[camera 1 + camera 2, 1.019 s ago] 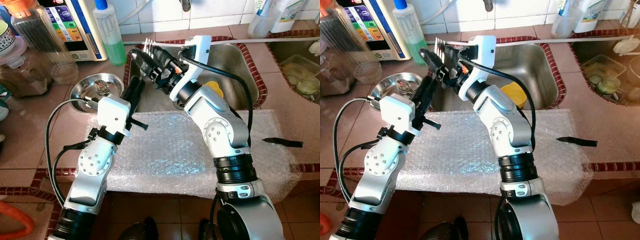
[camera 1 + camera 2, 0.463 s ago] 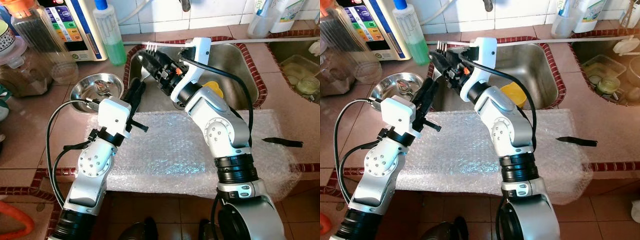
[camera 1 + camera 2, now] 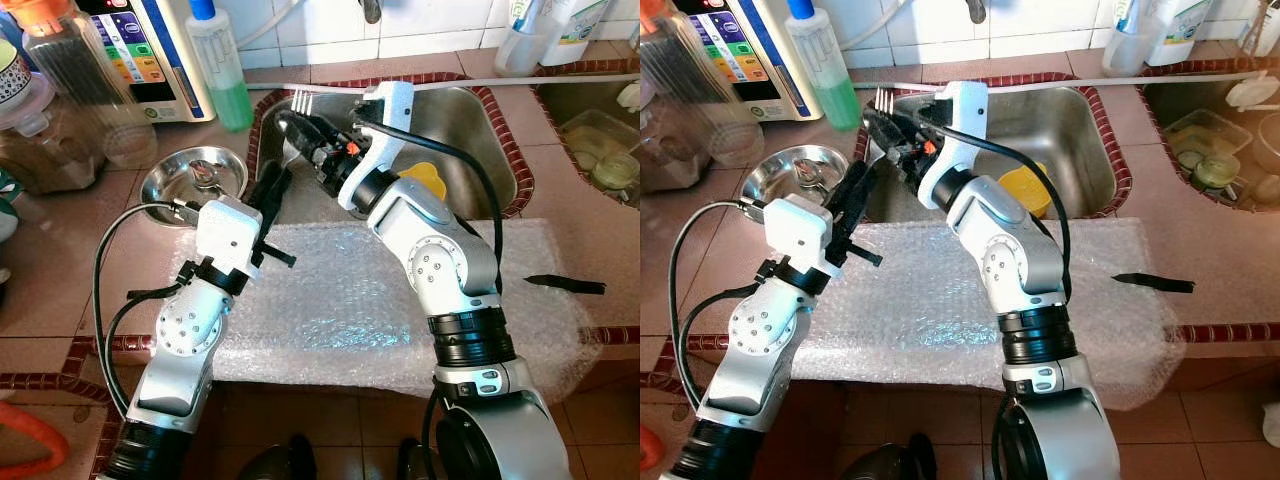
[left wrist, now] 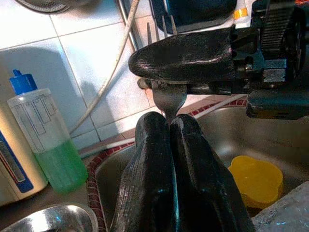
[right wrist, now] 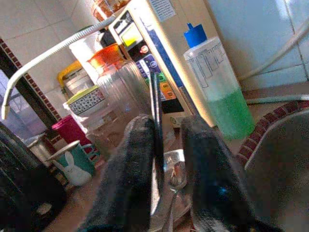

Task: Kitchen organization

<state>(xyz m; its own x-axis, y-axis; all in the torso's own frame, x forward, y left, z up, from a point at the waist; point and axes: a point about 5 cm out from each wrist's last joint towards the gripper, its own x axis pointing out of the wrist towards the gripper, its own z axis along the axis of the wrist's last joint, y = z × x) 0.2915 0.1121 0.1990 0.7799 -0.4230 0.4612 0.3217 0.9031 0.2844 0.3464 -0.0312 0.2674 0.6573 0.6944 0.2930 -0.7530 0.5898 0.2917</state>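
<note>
Now, at the left of the head view, a steel bowl (image 3: 195,178) sits on the tiled counter beside a bottle of green dish soap (image 3: 224,72). Just right of it, the left gripper (image 3: 274,174) points up over the sink's left rim. In its wrist view its fingers (image 4: 152,145) are pressed together, with the neck of the fork (image 4: 168,99) running down between their tips, so it appears clamped on the handle.

The fork's tines stand in the upper middle of the frame, above the right gripper (image 3: 288,120). That gripper's fingers (image 5: 130,145) are barely parted and pinch the fork edge-on between them.

Over the last second the right gripper has moved lower and slightly rightward, down to the fork in the left gripper, so both now seem to have it: a hand-over, probably awaiting the left gripper's release.

Further right, a yellow sponge (image 3: 430,180) lies in the sink (image 3: 480,120). Bubble wrap (image 3: 330,300) covers the counter below.
</note>
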